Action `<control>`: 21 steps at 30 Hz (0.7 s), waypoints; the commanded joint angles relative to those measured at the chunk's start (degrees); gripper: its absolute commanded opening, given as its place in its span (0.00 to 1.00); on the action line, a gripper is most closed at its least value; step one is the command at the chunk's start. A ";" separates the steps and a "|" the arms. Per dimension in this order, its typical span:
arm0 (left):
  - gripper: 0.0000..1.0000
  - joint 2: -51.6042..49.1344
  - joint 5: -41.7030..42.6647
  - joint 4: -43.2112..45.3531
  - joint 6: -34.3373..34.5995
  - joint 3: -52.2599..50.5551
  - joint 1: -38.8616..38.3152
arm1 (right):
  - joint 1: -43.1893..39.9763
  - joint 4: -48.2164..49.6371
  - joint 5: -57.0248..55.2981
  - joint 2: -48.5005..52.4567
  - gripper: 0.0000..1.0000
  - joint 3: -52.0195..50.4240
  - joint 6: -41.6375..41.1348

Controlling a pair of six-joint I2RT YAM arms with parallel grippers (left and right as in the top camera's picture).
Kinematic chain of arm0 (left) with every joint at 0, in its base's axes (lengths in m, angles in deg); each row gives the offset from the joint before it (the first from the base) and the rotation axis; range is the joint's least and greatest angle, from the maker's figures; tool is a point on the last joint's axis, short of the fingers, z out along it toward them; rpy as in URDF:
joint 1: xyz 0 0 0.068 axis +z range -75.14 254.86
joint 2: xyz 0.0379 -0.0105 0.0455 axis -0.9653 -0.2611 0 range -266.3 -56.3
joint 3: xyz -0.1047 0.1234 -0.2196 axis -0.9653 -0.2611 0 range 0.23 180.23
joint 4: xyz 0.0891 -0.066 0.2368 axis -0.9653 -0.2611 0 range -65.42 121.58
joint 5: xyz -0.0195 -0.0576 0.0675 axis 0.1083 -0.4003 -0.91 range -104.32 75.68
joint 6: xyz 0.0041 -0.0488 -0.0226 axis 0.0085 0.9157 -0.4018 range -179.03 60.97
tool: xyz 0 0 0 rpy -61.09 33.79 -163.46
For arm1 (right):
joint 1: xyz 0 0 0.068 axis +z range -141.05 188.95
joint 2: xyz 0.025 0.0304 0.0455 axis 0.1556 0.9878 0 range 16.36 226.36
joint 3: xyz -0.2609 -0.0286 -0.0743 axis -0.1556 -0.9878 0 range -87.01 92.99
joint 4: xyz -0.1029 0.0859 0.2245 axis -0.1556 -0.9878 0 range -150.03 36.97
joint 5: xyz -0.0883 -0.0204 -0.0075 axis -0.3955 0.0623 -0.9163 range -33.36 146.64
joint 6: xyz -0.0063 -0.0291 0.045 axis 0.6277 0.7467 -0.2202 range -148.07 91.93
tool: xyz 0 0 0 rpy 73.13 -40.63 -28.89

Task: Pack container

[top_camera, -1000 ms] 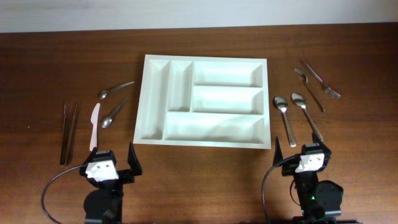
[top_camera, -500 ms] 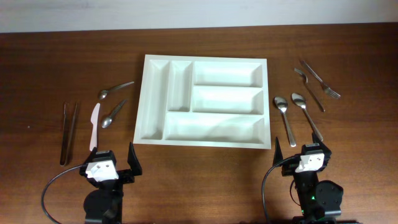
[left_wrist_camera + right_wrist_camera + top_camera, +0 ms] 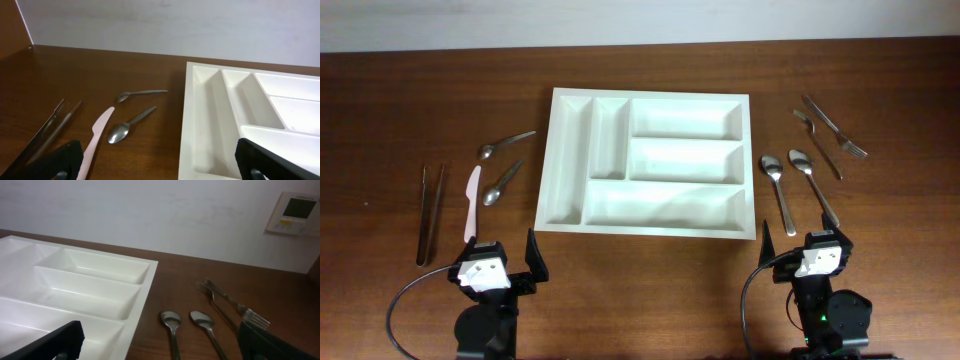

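Note:
The white cutlery tray lies in the middle of the table, all five compartments empty; it also shows in the left wrist view and the right wrist view. My left gripper is open and empty near the front edge, left of the tray. My right gripper is open and empty near the front edge, right of the tray. Two small spoons and a white plastic knife lie left of the tray. Two large spoons and two forks lie right of it.
Two dark thin metal pieces, like chopsticks or tongs, lie at the far left. A pale wall stands behind the table with a wall controller at the right.

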 commanded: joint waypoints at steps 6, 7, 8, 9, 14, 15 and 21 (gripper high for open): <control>0.99 0.66 0.61 0.17 -1.14 -0.72 0.35 | 0.28 -0.28 -0.28 -0.55 0.98 -0.26 -0.42; 0.99 0.66 0.61 0.17 -1.14 -0.72 0.35 | 0.28 -0.31 -0.28 -0.55 0.99 -0.26 -0.42; 0.99 0.66 0.61 0.17 -1.14 -0.72 0.35 | 0.28 -0.28 -0.28 -0.55 0.99 -0.26 -0.42; 0.99 0.66 0.61 0.17 -1.14 -0.72 0.35 | 0.28 -0.31 -0.28 -0.55 0.99 -0.26 -0.42; 0.99 0.66 0.61 0.17 -1.14 -0.72 0.35 | 0.26 0.00 -0.63 -0.55 0.99 -0.26 -0.37; 0.99 0.66 0.61 0.17 -1.11 -0.72 0.35 | 0.28 0.44 -1.42 -0.55 0.99 -0.26 -0.42; 0.99 0.66 0.61 0.17 -1.14 -0.72 0.35 | 0.31 3.04 0.76 -0.39 0.99 1.46 -0.42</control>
